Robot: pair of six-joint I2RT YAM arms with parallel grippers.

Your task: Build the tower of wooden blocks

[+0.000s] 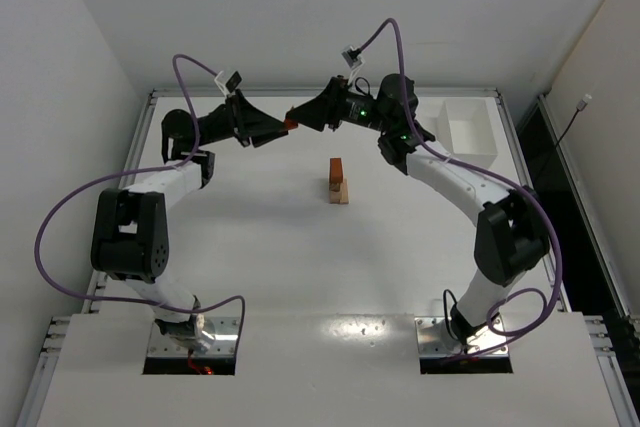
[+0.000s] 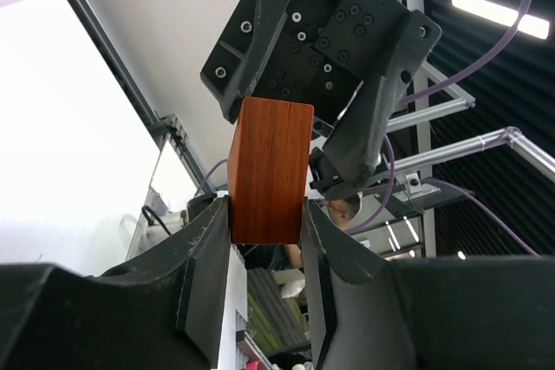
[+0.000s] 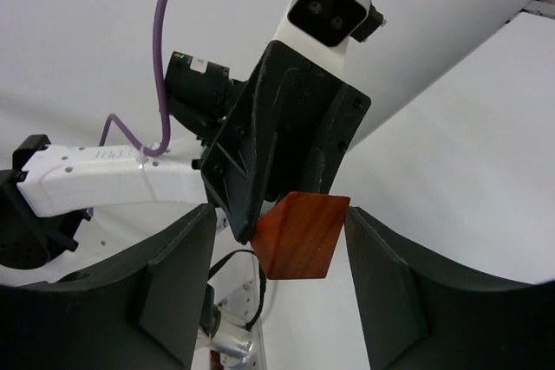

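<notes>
The wood block tower [image 1: 338, 181] stands mid-table: a reddish-brown block on light tan blocks. Both grippers meet in the air beyond it, near the table's back. My left gripper [image 1: 283, 128] [image 2: 266, 214] is shut on a reddish-brown block [image 1: 291, 123] [image 2: 269, 171], which sticks out past its fingertips. My right gripper [image 1: 299, 117] [image 3: 277, 224] is open around that same block [image 3: 299, 236]. Its right finger is at the block's corner and there is a gap on the left side. The left gripper's finger [image 3: 247, 179] shows in the right wrist view.
A white rectangular tray [image 1: 468, 130] sits at the back right of the table. The table's raised rim [image 1: 300, 92] runs along the back, with white walls [image 1: 60, 67] close on the left and behind.
</notes>
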